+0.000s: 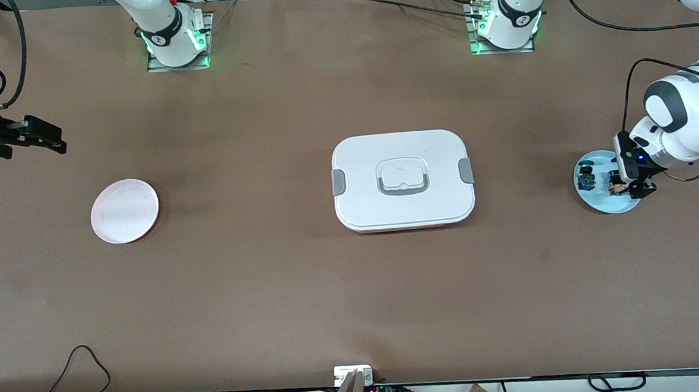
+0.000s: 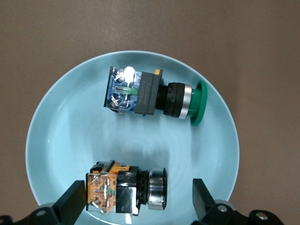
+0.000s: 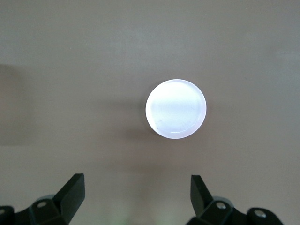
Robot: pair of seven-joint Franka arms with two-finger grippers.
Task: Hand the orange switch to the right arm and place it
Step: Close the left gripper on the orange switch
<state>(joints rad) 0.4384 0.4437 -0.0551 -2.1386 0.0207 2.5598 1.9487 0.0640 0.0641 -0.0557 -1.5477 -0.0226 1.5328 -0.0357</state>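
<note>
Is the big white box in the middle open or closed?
Closed. The white box has its lid flat on top, with both grey side clips against its ends.

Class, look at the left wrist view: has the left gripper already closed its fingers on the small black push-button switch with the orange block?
No. The left gripper is open, its fingers standing apart on either side of the orange switch, which lies on the pale blue plate.

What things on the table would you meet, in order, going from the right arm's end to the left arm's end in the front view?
Right gripper → white plate → white lidded box → blue plate holding the blue switch and orange switch, with the left gripper over it.
</note>
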